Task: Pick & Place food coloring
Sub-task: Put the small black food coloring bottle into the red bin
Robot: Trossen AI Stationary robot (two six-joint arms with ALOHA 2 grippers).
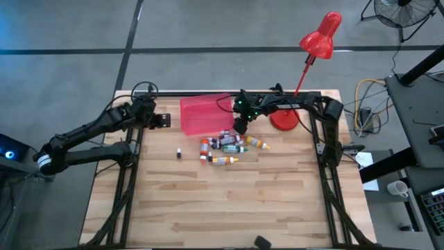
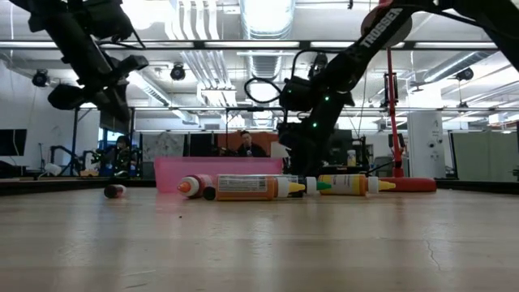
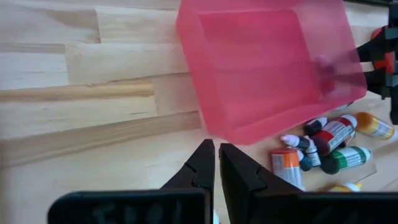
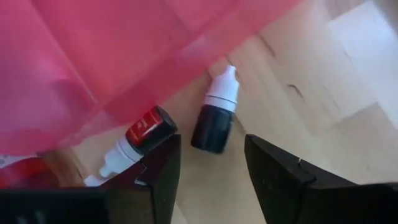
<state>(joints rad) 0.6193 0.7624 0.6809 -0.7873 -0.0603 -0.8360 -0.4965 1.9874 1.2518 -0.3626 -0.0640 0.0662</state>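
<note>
Several food coloring bottles point(image 1: 229, 144) lie on their sides in a heap on the wooden table, just off the near right corner of a pink tray point(image 1: 207, 114). One small bottle point(image 1: 179, 153) lies apart to the left. My right gripper point(image 1: 241, 126) hangs open, slanting down, over the far edge of the heap. In the right wrist view a dark bottle with a white cap point(image 4: 214, 121) lies just ahead of the open fingertips point(image 4: 211, 163), and a red-labelled bottle point(image 4: 146, 134) lies beside one finger. My left gripper point(image 3: 216, 163) is shut and holds nothing, raised left of the tray point(image 1: 164, 119).
A red desk lamp stands with its base point(image 1: 284, 119) at the far right of the table, close behind my right arm, its head point(image 1: 320, 38) beyond the far edge. The near half of the table point(image 1: 229, 208) is bare wood. People sit in the room behind the table point(image 2: 243, 144).
</note>
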